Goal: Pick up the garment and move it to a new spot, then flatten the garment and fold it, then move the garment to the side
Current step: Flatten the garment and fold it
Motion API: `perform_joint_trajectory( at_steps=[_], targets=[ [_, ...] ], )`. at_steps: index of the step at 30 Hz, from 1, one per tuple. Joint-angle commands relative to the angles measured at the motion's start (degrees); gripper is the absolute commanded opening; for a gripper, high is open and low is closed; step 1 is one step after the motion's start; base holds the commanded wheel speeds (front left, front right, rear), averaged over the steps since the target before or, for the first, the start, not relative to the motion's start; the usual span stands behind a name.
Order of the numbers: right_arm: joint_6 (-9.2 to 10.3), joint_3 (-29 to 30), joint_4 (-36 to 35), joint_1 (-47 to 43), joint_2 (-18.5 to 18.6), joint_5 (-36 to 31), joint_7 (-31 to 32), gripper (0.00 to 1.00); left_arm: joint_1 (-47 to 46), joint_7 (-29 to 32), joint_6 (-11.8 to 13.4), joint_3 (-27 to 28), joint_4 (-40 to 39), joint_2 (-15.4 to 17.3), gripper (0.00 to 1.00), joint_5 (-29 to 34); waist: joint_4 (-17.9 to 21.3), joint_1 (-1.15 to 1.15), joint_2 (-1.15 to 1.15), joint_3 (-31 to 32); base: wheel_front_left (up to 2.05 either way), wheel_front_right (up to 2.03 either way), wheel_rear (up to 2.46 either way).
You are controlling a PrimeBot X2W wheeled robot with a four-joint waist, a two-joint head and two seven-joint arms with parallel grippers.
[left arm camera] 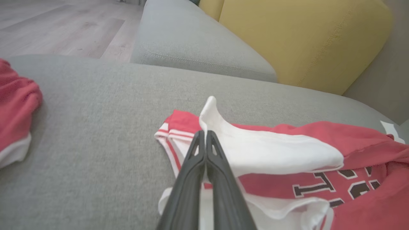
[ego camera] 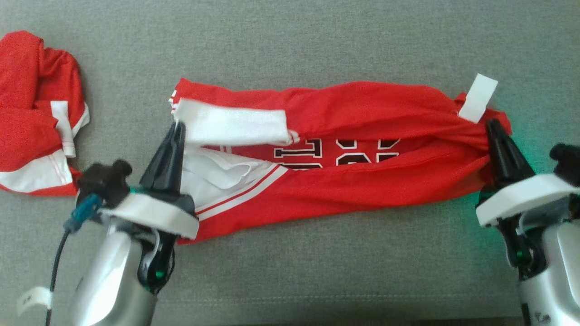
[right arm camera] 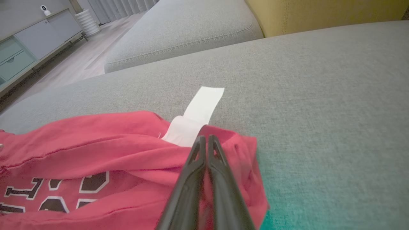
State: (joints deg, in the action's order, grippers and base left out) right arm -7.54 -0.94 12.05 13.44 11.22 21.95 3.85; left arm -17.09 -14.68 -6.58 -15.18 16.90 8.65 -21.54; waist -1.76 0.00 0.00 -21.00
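A crumpled red-and-white cloth heap [ego camera: 31, 117] lies at 9 o'clock in the head view, well apart from the task's thing. At 7 o'clock a small white paper tag [ego camera: 34, 298] hangs on the left arm's cable; its dark marks are too small to read. The left gripper [ego camera: 177, 129] reaches up from 8 o'clock, its fingers pressed together and pinching the white-trimmed end of a red garment [ego camera: 362, 181] of thin sports cloth. This red garment stretches across the middle of the grey fabric sofa cushion [ego camera: 290, 40] from 9 towards 3 o'clock, bunched lengthwise into folds. A broad white band [ego camera: 231, 124] lies over its left part, just beside the fingertips. In the centre, black block lettering [ego camera: 335, 151] outlined in white peeks out between two folds; only slices show, so it cannot be read. At 2 o'clock a plain white label strip [ego camera: 478, 97] sticks out of the far end, blank on the visible side. The right gripper [ego camera: 493, 124] comes in from 4 o'clock, fingers closed on the red cloth there.
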Motion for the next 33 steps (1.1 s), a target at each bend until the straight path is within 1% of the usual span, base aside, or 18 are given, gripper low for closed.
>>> perform_joint_trajectory(
  at_steps=[1,4,5,6,7,8,9,10,13,16,21,24,28,33],
  targets=[
    [0.05,-0.26,-2.76,-1.34,-0.25,-0.65,-0.62,0.0,-0.18,-0.31,-0.14,2.61,-1.26,0.78,0.0,-0.53,0.03,0.0,0.0,0.21,0.0,0.0,0.0],
    [0.05,-0.16,-3.37,-2.21,-0.89,-1.17,-0.73,0.0,1.12,-0.31,-0.18,2.69,-0.03,0.52,0.0,-1.17,0.2,0.0,0.0,0.36,0.0,0.0,0.0],
    [0.05,-0.13,-3.52,-2.52,-1.24,-1.34,-0.79,0.02,1.58,-0.26,-0.21,2.56,0.74,0.41,0.0,-1.49,0.26,0.0,0.0,0.41,0.0,0.0,0.0],
    [0.05,-0.1,-3.63,-2.76,-1.52,-1.54,-0.85,0.58,1.77,-0.25,-0.26,2.33,1.36,0.26,0.0,-1.79,0.25,0.0,0.0,0.4,0.0,0.0,0.0],
    [0.05,-0.08,-3.69,-2.94,-1.76,-1.75,-0.96,1.0,1.88,-0.19,-0.32,2.06,2.16,0.15,0.13,-2.1,0.22,0.0,0.0,0.42,0.0,0.0,0.0],
    [0.05,-0.09,-3.66,-3.08,-1.98,-1.93,-1.05,1.0,1.93,-0.06,-0.37,1.81,3.03,0.06,0.31,-2.41,0.21,0.0,0.0,0.48,0.0,0.0,0.0],
    [0.05,0.0,-3.62,-3.16,-2.14,-2.11,-1.19,1.0,1.92,0.01,-0.4,1.61,3.84,-0.08,0.43,-2.7,0.16,0.0,0.0,0.54,0.0,0.0,0.0],
    [0.05,0.11,-3.62,-3.22,-2.24,-2.43,-1.5,1.0,1.85,0.0,-0.42,1.46,4.62,-0.16,1.0,-2.79,0.1,0.0,0.0,0.62,0.0,0.0,0.0],
    [0.05,0.43,-4.0,-3.93,-2.59,-3.83,-2.67,1.0,2.01,-0.06,-0.24,0.95,6.29,-0.36,1.0,-2.44,-0.14,0.0,0.0,1.09,0.0,0.0,0.0],
    [0.05,0.74,-6.27,-6.01,-3.33,-6.76,-5.34,1.0,3.49,-0.23,1.95,1.79,5.7,-0.59,1.0,-0.97,-0.28,0.0,0.0,2.2,0.0,0.0,0.0],
    [0.05,0.52,-11.2,-8.35,-4.3,-11.63,-8.23,1.0,6.97,-0.29,5.78,5.15,-1.87,-1.09,1.0,2.62,-0.09,0.0,0.0,4.03,0.0,0.0,0.0],
    [0.05,0.0,-14.07,-9.03,-4.94,-13.48,-9.15,1.0,9.34,-0.3,7.51,7.21,-6.45,-1.47,1.0,4.49,0.25,0.0,0.0,5.38,0.0,0.0,0.0],
    [0.05,-0.95,-17.27,-10.03,-5.68,-14.8,-9.13,1.0,11.89,-0.3,8.78,8.79,-11.35,-1.87,1.0,6.27,0.56,0.0,0.0,7.11,0.0,0.0,0.0],
    [0.05,-1.83,-19.61,-12.13,-6.45,-15.31,-8.1,1.0,14.2,-0.31,9.66,9.46,-14.48,-1.88,1.0,7.81,0.7,0.0,0.0,8.83,0.0,0.0,0.0]
  ],
)
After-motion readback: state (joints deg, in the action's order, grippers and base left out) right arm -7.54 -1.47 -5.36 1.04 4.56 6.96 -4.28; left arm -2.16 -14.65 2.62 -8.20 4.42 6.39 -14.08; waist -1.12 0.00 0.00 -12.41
